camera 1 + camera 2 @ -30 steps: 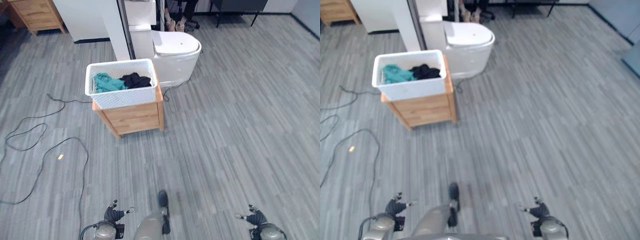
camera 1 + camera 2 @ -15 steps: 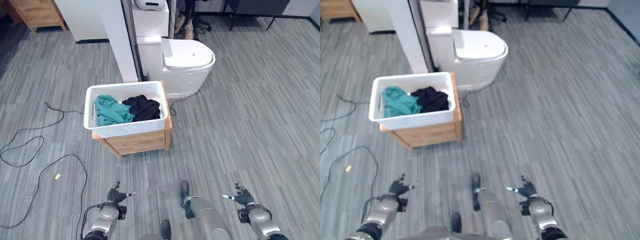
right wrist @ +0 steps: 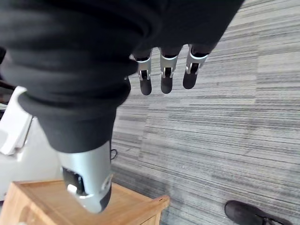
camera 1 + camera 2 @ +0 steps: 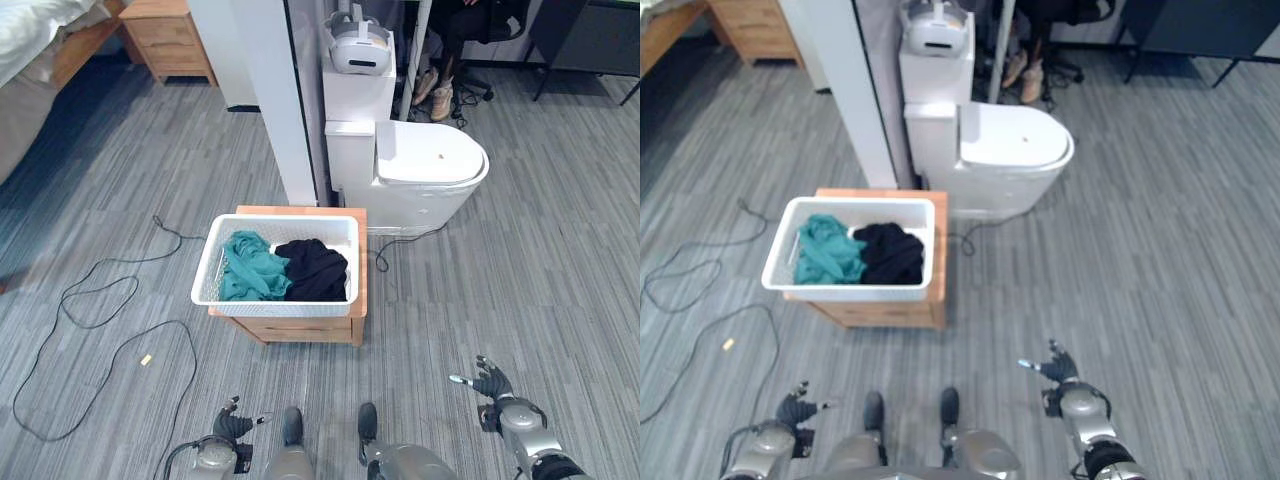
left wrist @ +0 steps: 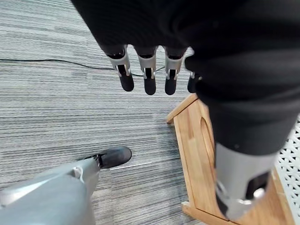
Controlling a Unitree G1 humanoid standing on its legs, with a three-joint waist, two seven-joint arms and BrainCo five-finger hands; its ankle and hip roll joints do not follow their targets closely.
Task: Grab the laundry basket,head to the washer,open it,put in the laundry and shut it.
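Observation:
A white laundry basket [image 4: 272,307] sits on a low wooden cabinet [image 4: 305,329] ahead of me, slightly to the left. Inside it, a teal garment [image 4: 246,277] lies on the left and a black garment [image 4: 315,271] on the right. My left hand [image 4: 229,426] hangs well above the floor, short of the cabinet, with its fingers [image 5: 145,79] straight and holding nothing. Further right, my right hand [image 4: 491,384] is also well above the floor, its fingers [image 3: 161,76] spread and empty. Both hands are well clear of the basket.
A white toilet [image 4: 428,172] stands behind the cabinet, with a headset [image 4: 357,44] on its tank. A white pillar [image 4: 270,100] rises at the back left. Cables [image 4: 100,292] loop on the floor to the left. A nightstand [image 4: 175,40] and a bed [image 4: 40,50] are far left; a person's feet [image 4: 436,90] are behind.
The whole picture has shifted: the camera moved, and the basket and cabinet now sit squarer in front. Both hands stay open.

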